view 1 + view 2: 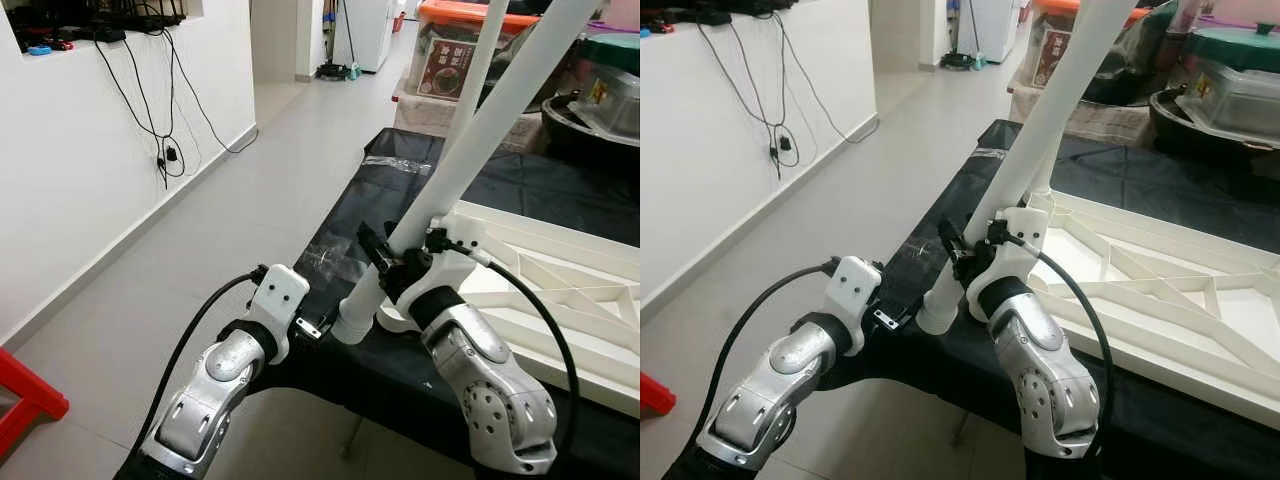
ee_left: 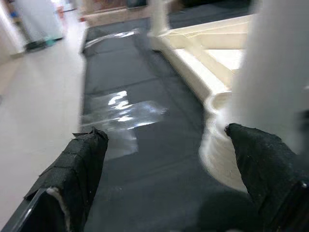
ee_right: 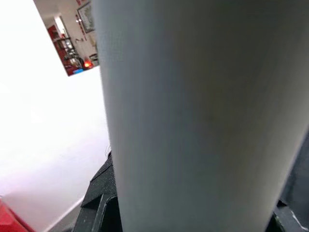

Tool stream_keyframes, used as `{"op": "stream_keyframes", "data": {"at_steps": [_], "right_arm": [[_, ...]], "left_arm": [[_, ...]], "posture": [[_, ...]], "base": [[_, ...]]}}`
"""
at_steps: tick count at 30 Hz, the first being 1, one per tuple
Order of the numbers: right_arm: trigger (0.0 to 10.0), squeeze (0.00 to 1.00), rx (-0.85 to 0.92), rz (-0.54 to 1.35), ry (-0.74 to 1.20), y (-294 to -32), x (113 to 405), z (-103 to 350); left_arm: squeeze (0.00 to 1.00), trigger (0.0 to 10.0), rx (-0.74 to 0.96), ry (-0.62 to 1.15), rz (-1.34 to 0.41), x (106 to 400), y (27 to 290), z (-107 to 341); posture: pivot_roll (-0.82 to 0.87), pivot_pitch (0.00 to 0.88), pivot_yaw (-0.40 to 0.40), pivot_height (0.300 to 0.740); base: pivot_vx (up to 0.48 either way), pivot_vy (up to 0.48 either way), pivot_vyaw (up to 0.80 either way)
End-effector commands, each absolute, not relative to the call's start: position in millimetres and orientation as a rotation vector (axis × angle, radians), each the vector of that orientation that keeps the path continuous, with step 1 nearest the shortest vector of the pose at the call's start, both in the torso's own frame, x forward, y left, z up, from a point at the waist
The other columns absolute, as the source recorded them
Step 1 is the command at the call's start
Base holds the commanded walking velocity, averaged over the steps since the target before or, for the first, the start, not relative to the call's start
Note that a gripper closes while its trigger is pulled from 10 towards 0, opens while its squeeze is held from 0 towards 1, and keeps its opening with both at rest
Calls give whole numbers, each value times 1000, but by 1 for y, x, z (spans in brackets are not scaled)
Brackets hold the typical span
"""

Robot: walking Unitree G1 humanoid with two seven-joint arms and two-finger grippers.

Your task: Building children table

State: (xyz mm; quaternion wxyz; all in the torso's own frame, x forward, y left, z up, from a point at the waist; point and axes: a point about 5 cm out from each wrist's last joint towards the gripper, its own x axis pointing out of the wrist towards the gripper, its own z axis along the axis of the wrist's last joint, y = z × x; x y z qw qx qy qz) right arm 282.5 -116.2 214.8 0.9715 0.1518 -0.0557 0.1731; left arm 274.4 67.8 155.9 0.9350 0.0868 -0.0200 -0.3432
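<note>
Right gripper (image 1: 392, 262) jaws pinch the white leg (image 1: 470, 150) (tilted); left gripper (image 2: 169, 159) jaws gape wide beside its base, above the table (image 1: 350, 215).

Left arm: silver, reaching forward and up from the lower left; black cable looped along its outer side.
Left wrist: white housing, tilted slightly toward the right arm.
Left gripper (image 2: 164, 159): fingers (image 2: 79, 164) spread wide apart, nothing between them; one finger lies just beside the white table leg (image 1: 470, 150), contact cannot be confirmed.
Right arm: silver, bent at the elbow, rising from the lower right; black cable arcs over its outer side.
Right wrist: white housing, close against the table leg.
Right gripper (image 1: 385, 262): black fingers closed around the table leg near its lower end, holding it tilted.
Spacing: the two wrists sit near each other, not touching.
</note>
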Motion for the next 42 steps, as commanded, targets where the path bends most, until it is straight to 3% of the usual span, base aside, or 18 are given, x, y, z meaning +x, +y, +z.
{"op": "stream_keyframes", "data": {"at_steps": [1, 10, 20, 42], "right_arm": [[10000, 0, 317, 395, -156, -108, 282, 223], [10000, 0, 290, 359, -171, -111, 285, 224], [10000, 0, 310, 509, -158, -97, 273, 226], [10000, 0, 322, 621, -129, -84, 262, 225]], "left_arm": [[0, 10000, 167, -40, -813, 264, 52, 152], [0, 10000, 146, -47, -826, 258, 50, 150], [0, 10000, 194, -27, -793, 265, 57, 141], [0, 10000, 191, 6, -812, 263, 55, 129]], "posture": [[117, 0, -55, 740], [126, 0, -58, 740], [120, 0, -55, 740], [113, 0, -48, 740]], "base": [[0, 0, 0], [0, 0, 0], [0, 0, 0], [0, 0, 0]]}}
